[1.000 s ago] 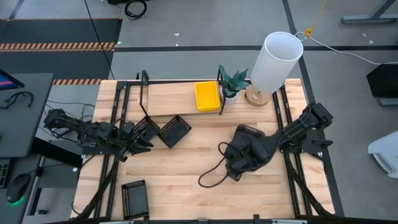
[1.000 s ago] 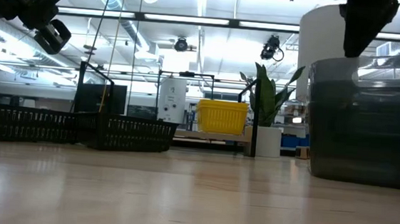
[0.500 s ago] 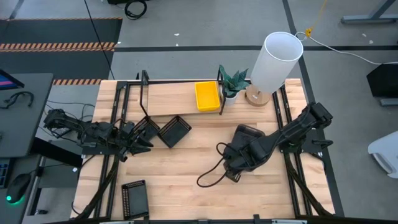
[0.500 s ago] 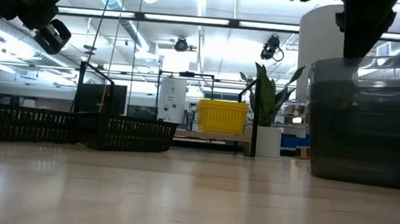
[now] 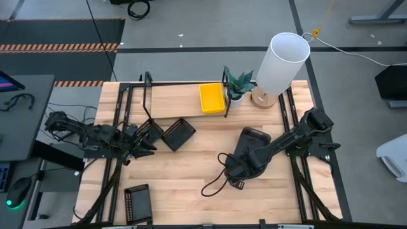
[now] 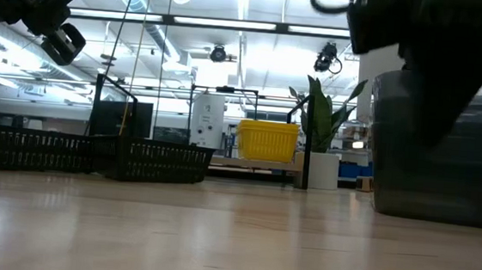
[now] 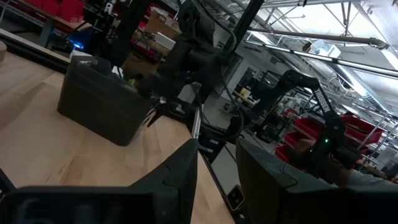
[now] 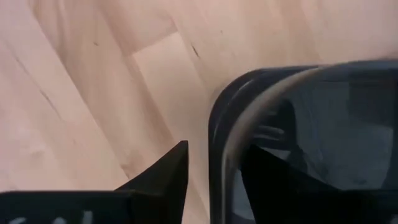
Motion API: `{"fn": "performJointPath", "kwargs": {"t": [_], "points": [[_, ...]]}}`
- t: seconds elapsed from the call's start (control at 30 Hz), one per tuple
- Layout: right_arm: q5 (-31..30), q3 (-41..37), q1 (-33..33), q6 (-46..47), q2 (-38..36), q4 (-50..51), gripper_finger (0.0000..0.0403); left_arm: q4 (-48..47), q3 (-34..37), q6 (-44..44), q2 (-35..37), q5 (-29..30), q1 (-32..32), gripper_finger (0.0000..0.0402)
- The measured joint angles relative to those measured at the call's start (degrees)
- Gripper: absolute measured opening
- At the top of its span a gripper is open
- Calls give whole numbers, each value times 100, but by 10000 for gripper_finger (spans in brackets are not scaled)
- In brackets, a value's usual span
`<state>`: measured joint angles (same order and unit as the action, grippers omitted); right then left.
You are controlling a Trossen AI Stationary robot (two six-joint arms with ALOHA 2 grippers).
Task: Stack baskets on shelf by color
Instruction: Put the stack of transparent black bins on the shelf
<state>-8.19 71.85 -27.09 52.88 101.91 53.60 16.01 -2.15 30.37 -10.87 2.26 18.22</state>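
Observation:
A smoky dark grey basket (image 5: pixel 254 141) rests by its bottom on the table right of centre; it also shows in the low view (image 6: pixel 446 160). My right gripper (image 5: pixel 234 172) is open at the basket's near-left corner. In the right wrist view one finger (image 8: pixel 163 179) stands outside the rounded rim (image 8: pixel 217 143) and the other (image 8: pixel 277 180) inside, with no touch showing. A yellow basket (image 5: pixel 212 98) sits on the shelf (image 5: pixel 178 100). Two black slatted baskets (image 5: pixel 178 133) (image 5: pixel 151 130) lie in front of the shelf, and a third (image 5: pixel 137 202) near the front edge. My left gripper (image 5: pixel 145 146) is open and empty beside them.
A potted plant (image 5: pixel 238 86) and a tall white lamp (image 5: pixel 283 62) stand at the far right beside the shelf. A black cable (image 5: pixel 213 181) hangs in a loop from my right arm. Bare wood lies between the black baskets and the grey one.
My right gripper has gone down at the grey basket's near-left corner. The basket has stayed where it was.

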Motion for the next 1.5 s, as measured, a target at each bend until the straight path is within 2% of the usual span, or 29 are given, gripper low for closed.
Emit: {"fn": "performJointPath", "kwargs": {"t": [0.17,0.27,0.33,0.57,1.0,1.17,1.37,1.5], "points": [[408,28,102,-15,255,7,89,0,0,2,2,0,1,117],[461,31,138,-35,271,47,32,0,0,1,1,1,1,117],[425,25,140,-74,240,52,15,0,0,2,0,2,2,117],[384,177,132,-182,230,269,13,0,0,2,1,1,1,117],[-161,1241,-1,-1069,259,29,13,0,0,2,0,2,0,117],[-311,2243,-28,-1782,841,381,13,-2,0,0,2,2,0,117],[-419,4220,205,-3140,1969,1300,13,2,0,1,2,2,1,117],[-608,5320,476,-4177,2472,1662,13,2,0,2,2,0,2,117]]}}
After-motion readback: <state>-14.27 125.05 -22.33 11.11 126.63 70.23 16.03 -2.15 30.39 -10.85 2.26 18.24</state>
